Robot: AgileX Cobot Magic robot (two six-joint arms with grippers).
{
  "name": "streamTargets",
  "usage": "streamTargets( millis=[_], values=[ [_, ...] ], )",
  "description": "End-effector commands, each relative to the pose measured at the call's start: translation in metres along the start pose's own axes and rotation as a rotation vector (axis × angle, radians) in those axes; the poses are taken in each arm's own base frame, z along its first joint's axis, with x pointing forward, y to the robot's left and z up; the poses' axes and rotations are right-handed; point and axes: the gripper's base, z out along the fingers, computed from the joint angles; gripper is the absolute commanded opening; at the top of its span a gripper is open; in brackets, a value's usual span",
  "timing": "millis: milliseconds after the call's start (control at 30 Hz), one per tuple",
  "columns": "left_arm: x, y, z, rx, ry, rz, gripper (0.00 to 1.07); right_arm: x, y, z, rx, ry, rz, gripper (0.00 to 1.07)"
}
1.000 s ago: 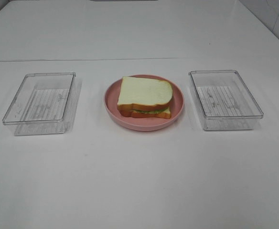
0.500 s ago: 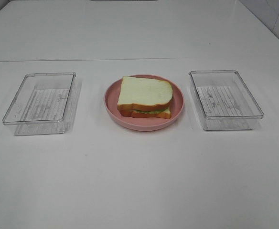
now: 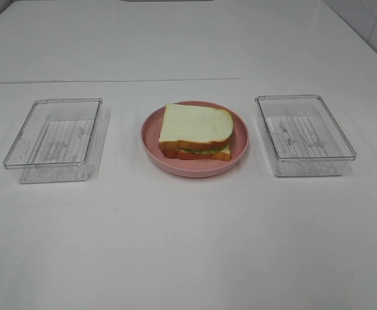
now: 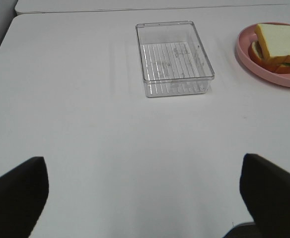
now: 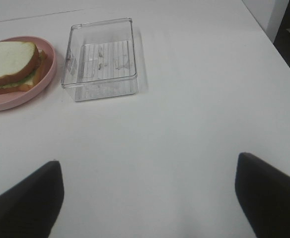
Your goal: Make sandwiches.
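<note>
While both arms hang back over bare worktop (image 3: 188,245), the left end effector (image 4: 140,198) and right end effector (image 5: 147,198) stand spread wide, gripping nothing. Sandwich (image 3: 196,131) sits stacked on the pink plate (image 3: 151,139), between two clear trays (image 3: 53,139) (image 3: 305,134).

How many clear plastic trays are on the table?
2. One clear tray lies left of the pink plate in the high view, the other clear tray right of it. Both look empty. Nothing in view could hide a third.
</note>
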Motion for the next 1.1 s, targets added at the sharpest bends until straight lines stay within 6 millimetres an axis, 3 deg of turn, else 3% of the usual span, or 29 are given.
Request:
streamTargets(
  millis=[33,1100],
  values=[
    [0.0006,-0.0008,-0.0026,0.014,-0.024,-0.007,1.00,0.0011,-0.0011,-0.0029,0.005,-0.038,-0.010,0.87],
    [0.0007,-0.0008,-0.0027,0.014,-0.025,-0.007,1.00,0.0007,-0.0008,-0.0033,0.002,-0.041,-0.009,0.87]
  ],
)
